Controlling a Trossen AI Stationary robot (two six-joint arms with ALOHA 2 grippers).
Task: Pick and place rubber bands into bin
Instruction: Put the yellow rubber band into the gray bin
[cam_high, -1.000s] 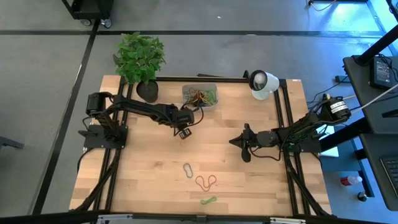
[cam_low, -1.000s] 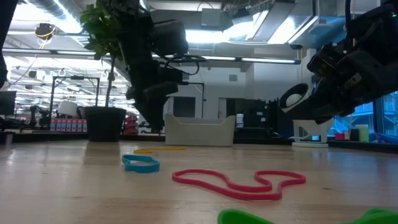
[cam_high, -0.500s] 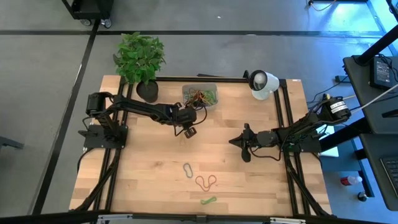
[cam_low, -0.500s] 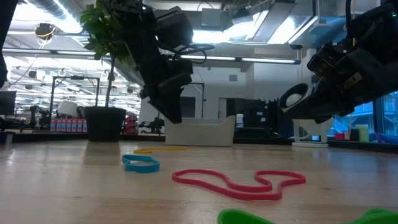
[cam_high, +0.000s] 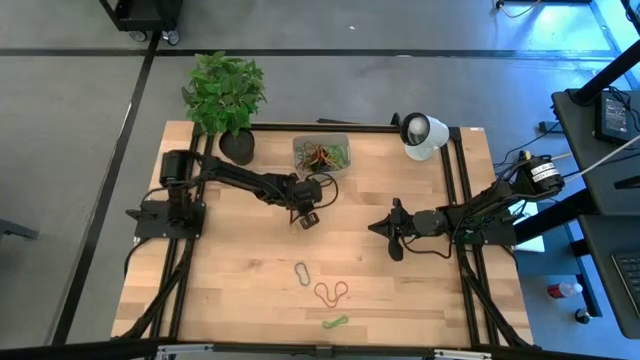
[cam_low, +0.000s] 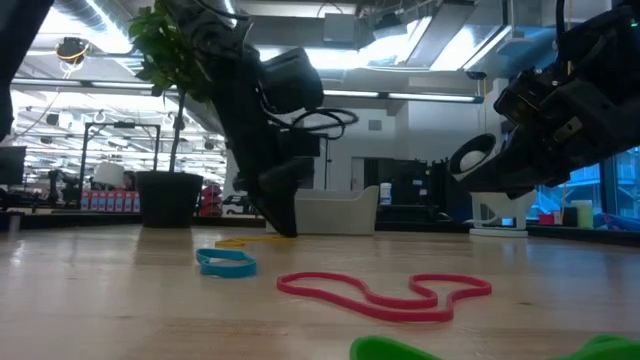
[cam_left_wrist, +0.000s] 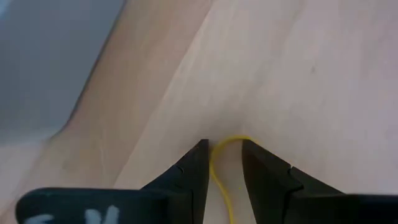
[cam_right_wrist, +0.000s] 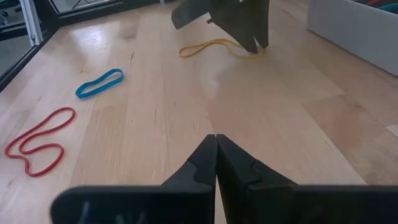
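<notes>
The left gripper (cam_high: 309, 219) is down at the table (cam_high: 230, 280) just in front of the bin (cam_high: 321, 153), its fingers (cam_left_wrist: 193, 171) slightly apart astride one end of a yellow rubber band (cam_left_wrist: 221, 163) lying flat, not yet pinched; the bin, at the table's far edge, holds a tangle of bands; a blue band (cam_high: 302, 272), a red band (cam_high: 331, 292) and a green band (cam_high: 334, 322) lie well in front of the bin; the right gripper (cam_high: 374, 227) waits to the bin's right and nearer the front, fingers pressed together on nothing.
</notes>
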